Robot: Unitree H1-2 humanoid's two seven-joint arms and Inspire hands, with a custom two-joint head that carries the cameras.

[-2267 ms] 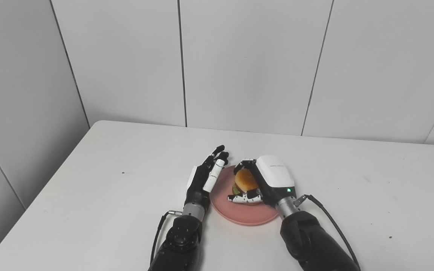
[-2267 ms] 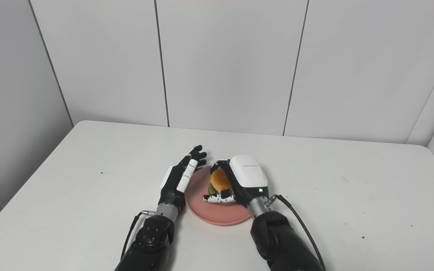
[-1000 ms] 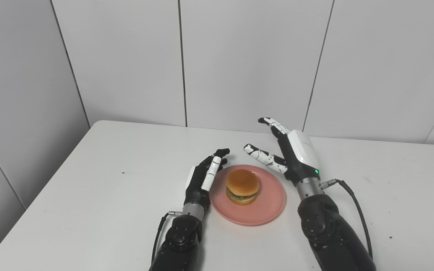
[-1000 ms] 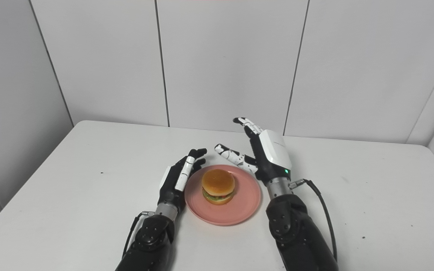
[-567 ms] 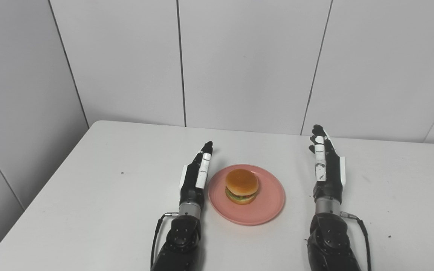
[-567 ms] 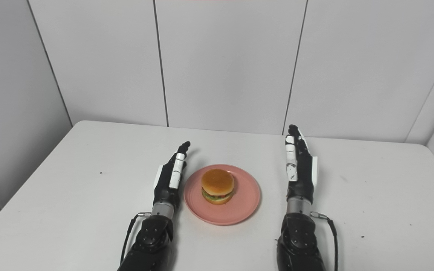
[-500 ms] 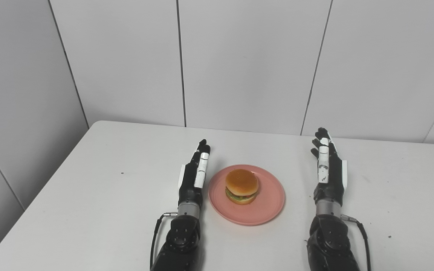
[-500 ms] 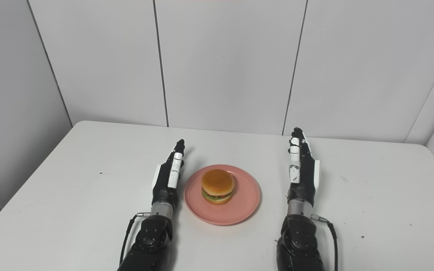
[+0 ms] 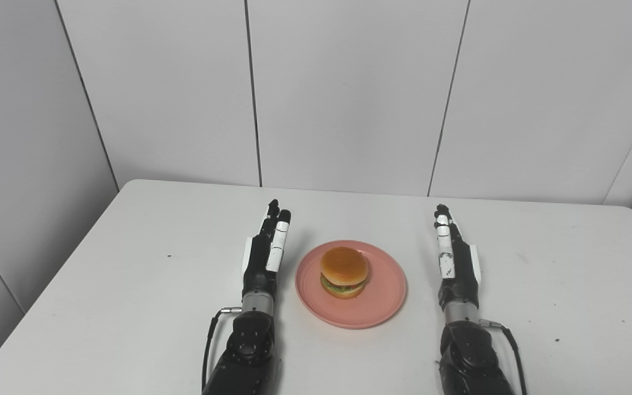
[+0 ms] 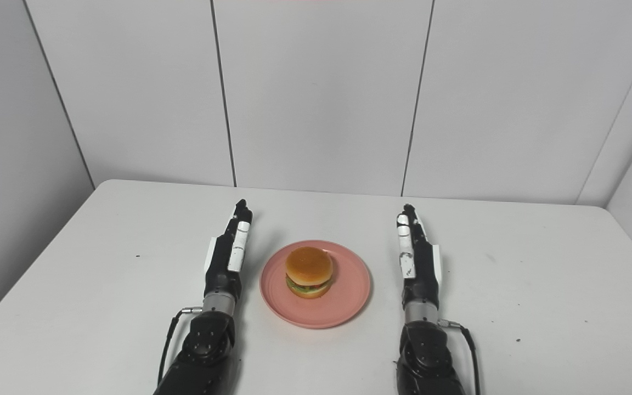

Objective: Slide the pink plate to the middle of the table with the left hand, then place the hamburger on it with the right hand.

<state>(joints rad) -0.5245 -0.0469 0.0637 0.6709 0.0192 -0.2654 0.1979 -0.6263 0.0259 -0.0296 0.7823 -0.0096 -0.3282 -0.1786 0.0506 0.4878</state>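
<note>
Burger point(image 9: 344, 271) on pink plate point(image 9: 382, 304), mid-table.
The plate is round, flat and shallow-rimmed, lying level on the white table point(image 9: 129, 285). The burger stands upright a little left of the plate's middle: golden bun on top, green and red filling showing, lower bun touching the plate.

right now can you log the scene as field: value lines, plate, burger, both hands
plate: pink plate near the middle of the white table
hamburger: upright on the plate, no hand on it
left hand: open, flat beside the plate's left edge, apart from it
right hand: open, empty, right of the plate with a gap
task state: looks complete
</note>
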